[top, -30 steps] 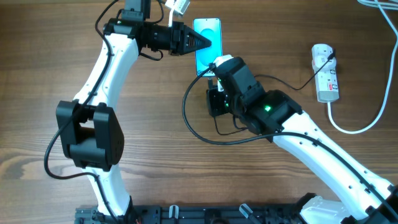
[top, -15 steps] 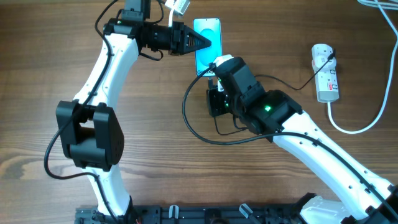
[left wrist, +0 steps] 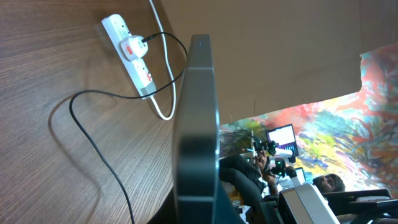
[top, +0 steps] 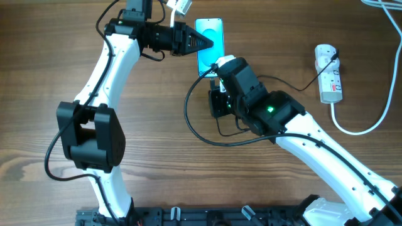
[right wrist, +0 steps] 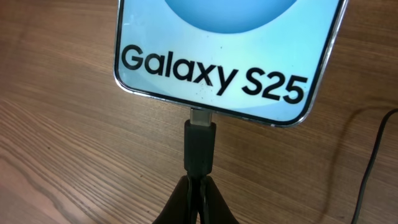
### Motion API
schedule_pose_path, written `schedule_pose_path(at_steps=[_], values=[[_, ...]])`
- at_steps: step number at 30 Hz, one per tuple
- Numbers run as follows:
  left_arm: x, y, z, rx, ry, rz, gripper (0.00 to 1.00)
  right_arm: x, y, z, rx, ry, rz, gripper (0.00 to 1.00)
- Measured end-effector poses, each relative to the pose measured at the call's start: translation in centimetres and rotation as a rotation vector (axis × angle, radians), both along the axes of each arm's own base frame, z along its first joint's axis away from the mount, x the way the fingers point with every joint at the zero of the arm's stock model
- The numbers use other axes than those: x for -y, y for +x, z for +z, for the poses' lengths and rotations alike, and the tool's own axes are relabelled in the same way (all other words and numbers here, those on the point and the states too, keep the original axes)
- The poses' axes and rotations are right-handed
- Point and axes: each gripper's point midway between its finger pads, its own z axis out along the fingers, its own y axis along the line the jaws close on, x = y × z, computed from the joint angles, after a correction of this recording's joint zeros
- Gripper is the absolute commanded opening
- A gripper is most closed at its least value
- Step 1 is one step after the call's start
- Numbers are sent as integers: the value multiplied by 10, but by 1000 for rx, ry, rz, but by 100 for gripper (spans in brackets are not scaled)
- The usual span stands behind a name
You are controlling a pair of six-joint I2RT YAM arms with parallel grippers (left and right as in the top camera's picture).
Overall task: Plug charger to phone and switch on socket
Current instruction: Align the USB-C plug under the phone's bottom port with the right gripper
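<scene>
Charger (right wrist: 199, 146) tip, pinched in the right gripper (right wrist: 198, 186), stays at the phone (right wrist: 230, 37) port, not fully seated. Left gripper (top: 207, 43) at the phone's edge: hold unclear.

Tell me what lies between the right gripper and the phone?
Only the charger: the right gripper pinches the rear of its black plug tip, whose metal front meets the bottom edge of the phone. The right wrist view shows this.

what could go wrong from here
1. Bare metal shows between the charger tip and the phone, so it may not be fully seated; the right gripper, pinching it, could push crooked.
2. The slack charger cable lies beside the right arm and could snag on the way to the socket.
</scene>
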Motion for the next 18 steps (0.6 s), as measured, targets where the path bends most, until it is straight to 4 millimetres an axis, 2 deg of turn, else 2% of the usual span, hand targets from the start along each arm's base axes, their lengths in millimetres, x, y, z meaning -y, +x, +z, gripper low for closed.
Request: schedule_pose_path(at_steps=[18], values=[[0,0,0,18,-4,-6,4,2,-2,-2,-12,-10,0,5]])
